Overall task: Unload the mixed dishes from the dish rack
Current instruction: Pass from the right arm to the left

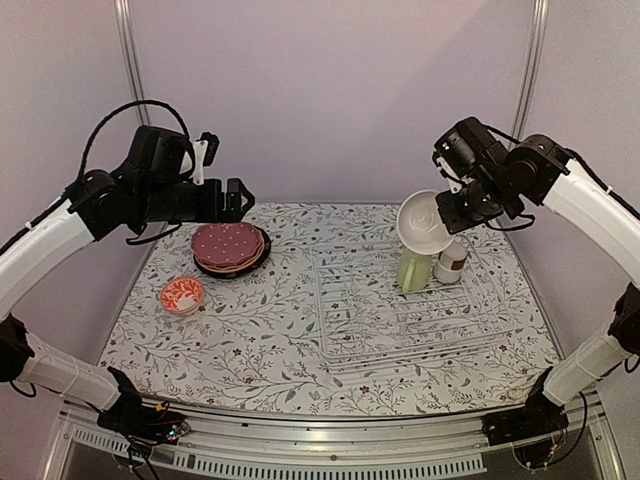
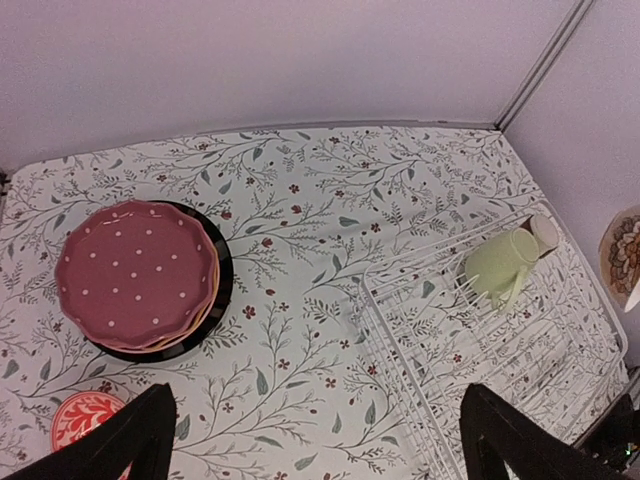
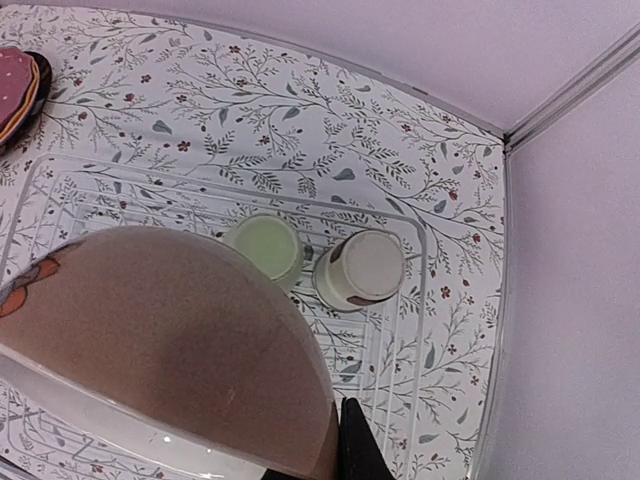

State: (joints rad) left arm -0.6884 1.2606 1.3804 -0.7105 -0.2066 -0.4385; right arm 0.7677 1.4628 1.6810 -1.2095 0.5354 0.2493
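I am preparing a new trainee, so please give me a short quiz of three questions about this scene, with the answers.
1. True or false: the left fingers are shut on a plate.
2. What do the right fingers hold? A) the tan bowl B) an orange plate C) nothing
3. How many cups are in the dish rack?
Key: 1 false, they are open; 2 A; 3 two, the pale green cup and the small grey-white cup.

Top cam: high, from near edge, faces fwd over whole table. L wrist: angled down from left. R wrist: close above dish rack, shared by all.
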